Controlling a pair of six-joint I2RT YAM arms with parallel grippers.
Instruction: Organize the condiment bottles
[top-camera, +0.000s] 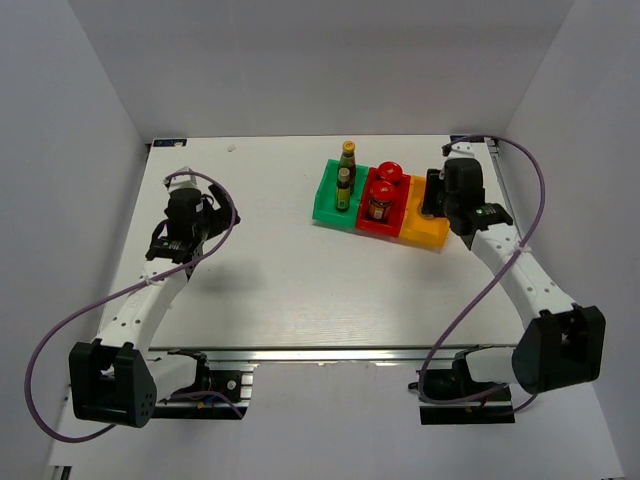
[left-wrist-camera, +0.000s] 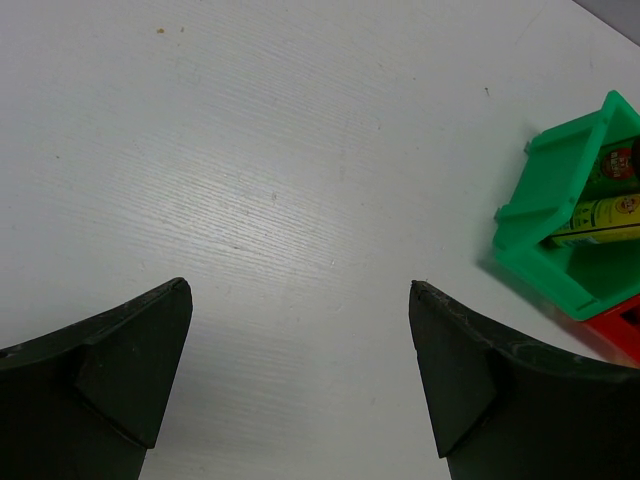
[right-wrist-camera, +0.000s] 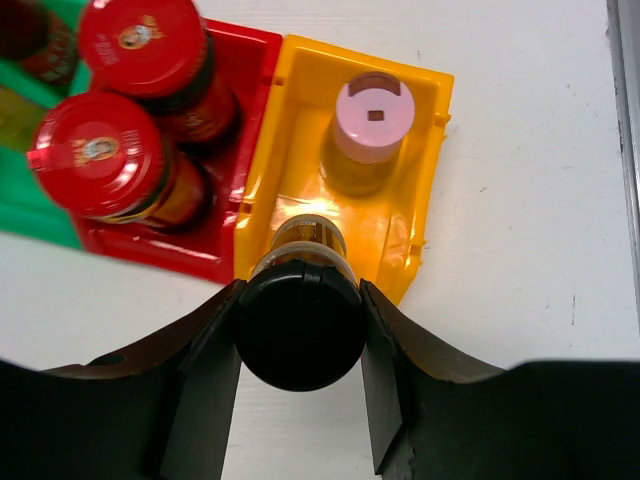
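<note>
Right wrist view: the right gripper (right-wrist-camera: 300, 305) is clamped on the small black-lidded amber glass jar (right-wrist-camera: 300, 345) at the open near end of the orange plastic bin (right-wrist-camera: 420, 150), and the pink-lidded jar (right-wrist-camera: 372, 118) stands just beyond it in the same bin. Alongside, the red plastic bin (right-wrist-camera: 245, 60) holds two squat red-lidded jars (right-wrist-camera: 100, 155) and the green plastic bin (top-camera: 325, 200) two slim dark bottles, one yellow-labelled; this row lies toward the far right corner of the white bench (top-camera: 250, 280). The left gripper (left-wrist-camera: 300, 288) hovers over the bench near its left edge, fingers spread wide and holding nothing.
</note>
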